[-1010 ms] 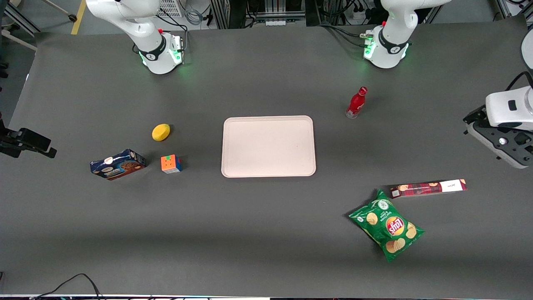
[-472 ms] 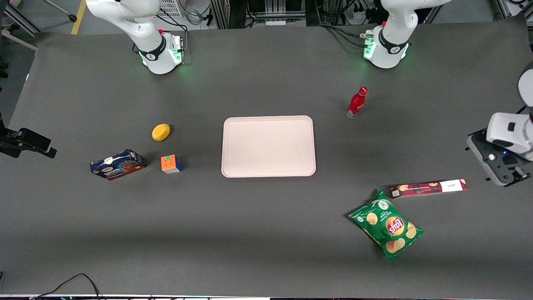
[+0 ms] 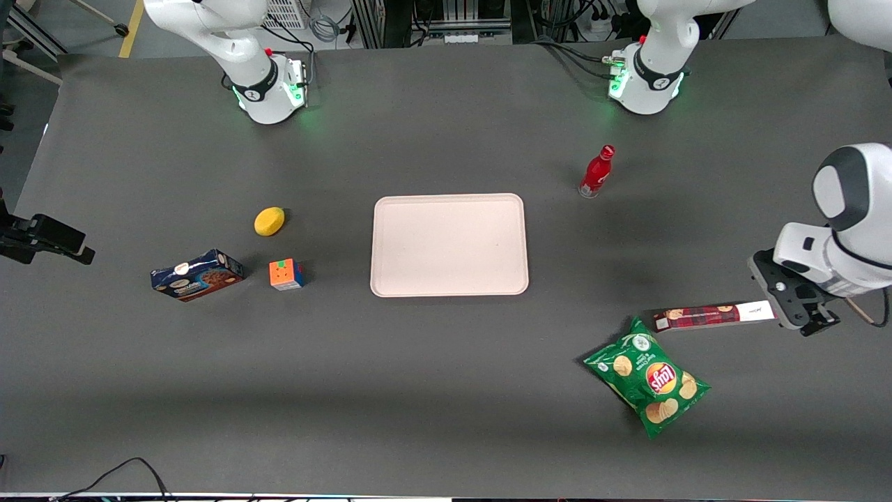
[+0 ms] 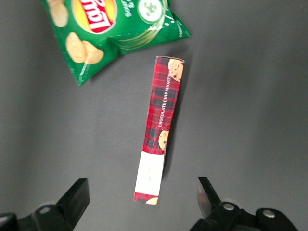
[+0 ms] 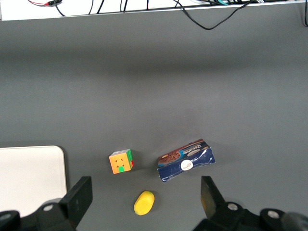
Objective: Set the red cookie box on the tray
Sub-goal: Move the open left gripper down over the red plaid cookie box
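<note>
Lay's chips bag (image 3: 647, 385) lay on the tabletop (image 3: 446, 390), nearer the front camera than the pincer and offset toward the parked arm's end. Pincer (image 4: 143, 199) stood wide, holding nothing, hovering above the white end of the red cookie box (image 3: 716, 315); in the wrist view that white end sat between the two fingers (image 4: 73, 198), apart from both. In the front view the pincer (image 3: 791, 307) sat at the working arm's end of the tabletop, its body just past the box's white end. Red cookie box (image 4: 159, 151) lay flat on the tabletop, long axis running from the pincer toward the parked arm's end, plaid end near the chips bag (image 4: 110, 31), whether touching it could not be told. Box was not on the tray.

Tray (image 3: 449, 245) sat mid-tabletop, well apart from the pincer toward the parked arm's end, slightly farther from the front camera than the box. Rubik's cube (image 3: 286, 274), blue cookie box (image 3: 197, 275) and yellow lemon (image 3: 269, 221) lay past the tray, toward the parked arm's end. Red bottle (image 3: 597, 171) stood upright, farther from the front camera than the pincer and the tray, well apart from the box.
</note>
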Tool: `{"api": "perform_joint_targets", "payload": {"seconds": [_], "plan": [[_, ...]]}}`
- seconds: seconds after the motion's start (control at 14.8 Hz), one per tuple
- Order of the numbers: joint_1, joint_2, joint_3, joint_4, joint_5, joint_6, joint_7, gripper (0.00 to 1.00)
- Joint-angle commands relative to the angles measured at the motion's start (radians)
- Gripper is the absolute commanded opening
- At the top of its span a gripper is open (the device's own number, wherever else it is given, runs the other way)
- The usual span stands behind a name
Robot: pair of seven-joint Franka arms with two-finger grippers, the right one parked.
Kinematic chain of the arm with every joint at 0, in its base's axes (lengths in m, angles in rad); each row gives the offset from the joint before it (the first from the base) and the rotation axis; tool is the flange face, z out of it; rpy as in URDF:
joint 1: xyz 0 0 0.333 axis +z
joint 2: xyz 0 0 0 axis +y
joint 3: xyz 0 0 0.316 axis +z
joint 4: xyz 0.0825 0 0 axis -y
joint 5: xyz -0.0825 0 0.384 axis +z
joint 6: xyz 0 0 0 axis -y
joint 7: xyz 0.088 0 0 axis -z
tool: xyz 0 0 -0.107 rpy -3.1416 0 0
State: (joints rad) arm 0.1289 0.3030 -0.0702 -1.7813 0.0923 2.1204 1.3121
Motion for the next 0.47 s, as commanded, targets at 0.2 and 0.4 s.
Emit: {"api": "perform_joint_targets", "payload": {"seconds": [0.2, 0.4], "plan": [[0.011, 0.047, 0.000, -0.110, -0.014, 0.196, 0.151, 1.00], [0.015, 0.106, 0.000, -0.109, -0.014, 0.248, 0.153, 1.00]]}}
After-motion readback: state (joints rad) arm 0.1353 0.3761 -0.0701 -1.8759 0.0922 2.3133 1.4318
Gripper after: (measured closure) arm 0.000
